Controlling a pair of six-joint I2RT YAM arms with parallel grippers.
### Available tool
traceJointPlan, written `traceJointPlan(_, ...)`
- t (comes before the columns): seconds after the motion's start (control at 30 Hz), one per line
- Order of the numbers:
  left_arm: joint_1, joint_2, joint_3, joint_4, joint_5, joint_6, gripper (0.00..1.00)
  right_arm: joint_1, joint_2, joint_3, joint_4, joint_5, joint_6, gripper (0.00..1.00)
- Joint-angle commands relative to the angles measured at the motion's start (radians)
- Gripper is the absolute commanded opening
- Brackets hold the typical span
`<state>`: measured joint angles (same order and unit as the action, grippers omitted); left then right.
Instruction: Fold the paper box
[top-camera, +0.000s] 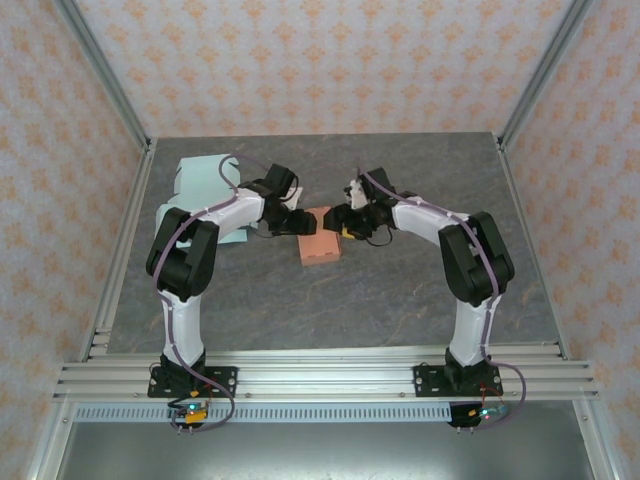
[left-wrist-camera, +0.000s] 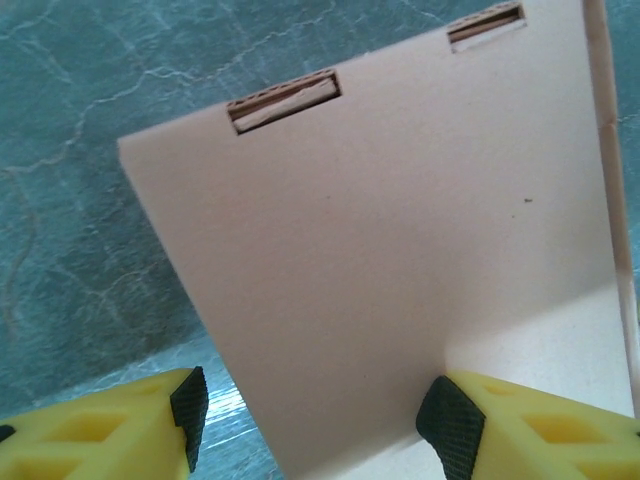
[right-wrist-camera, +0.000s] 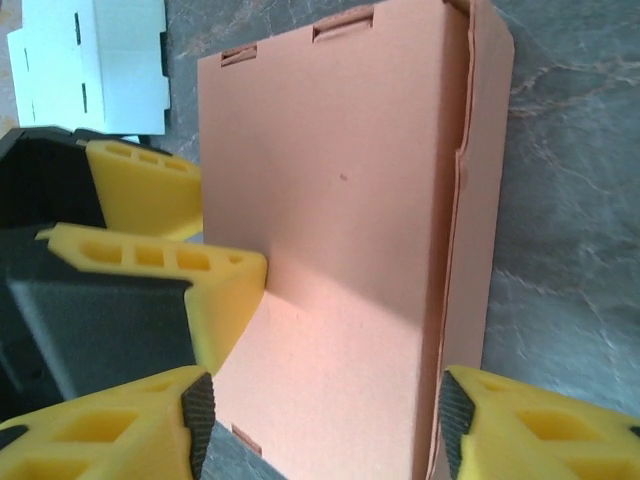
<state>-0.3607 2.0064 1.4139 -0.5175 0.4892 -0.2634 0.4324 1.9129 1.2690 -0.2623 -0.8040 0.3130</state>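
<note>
The salmon paper box (top-camera: 318, 238) lies mid-table with one slotted panel (left-wrist-camera: 400, 230) lying flat on top. My left gripper (top-camera: 297, 222) reaches it from the left and is open. Its jaws straddle the box's left edge: one pad (left-wrist-camera: 188, 412) hangs over the table and the other pad (left-wrist-camera: 450, 425) is over the top panel. My right gripper (top-camera: 341, 221) comes from the right, also open (right-wrist-camera: 325, 420), with its pads either side of the box's width (right-wrist-camera: 340, 300).
A pale blue-white box (top-camera: 205, 185) sits behind the left arm, and I also see this white box (right-wrist-camera: 95, 60) at the top left of the right wrist view. Grey marbled table (top-camera: 400, 290) surrounds the box, with patterned walls and metal frame rails at the edges.
</note>
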Motion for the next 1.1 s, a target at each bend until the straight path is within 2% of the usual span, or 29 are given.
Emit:
traceJointPlan(0.0,-0.020,0.059,-0.016,-0.031,-0.034,0.006,0.65,-0.028,-0.039,-0.024,0.021,0.012,0.009,0.64)
traceJointPlan(0.23,-0.020,0.058,-0.018,-0.032,-0.029,0.009,0.65,-0.038,0.127,0.120,0.222,0.044,0.151,0.64)
traceJointPlan(0.4,-0.020,0.061,-0.010,-0.038,-0.032,0.016,0.65,-0.016,0.242,0.288,0.169,0.023,0.121,0.63)
traceJointPlan(0.5,-0.018,0.063,-0.009,-0.032,-0.028,0.013,0.65,0.005,0.278,0.327,0.164,-0.019,0.127,0.60)
traceJointPlan(0.63,-0.018,0.067,-0.007,-0.027,-0.033,0.012,0.65,0.037,0.227,0.272,0.189,-0.023,0.113,0.60)
traceJointPlan(0.8,-0.018,0.078,-0.006,-0.021,-0.032,0.007,0.65,0.020,0.144,0.129,0.282,-0.068,0.127,0.60)
traceJointPlan(1.07,-0.016,0.080,-0.007,-0.032,-0.036,0.006,0.65,-0.075,-0.030,-0.023,0.071,0.071,0.059,0.62)
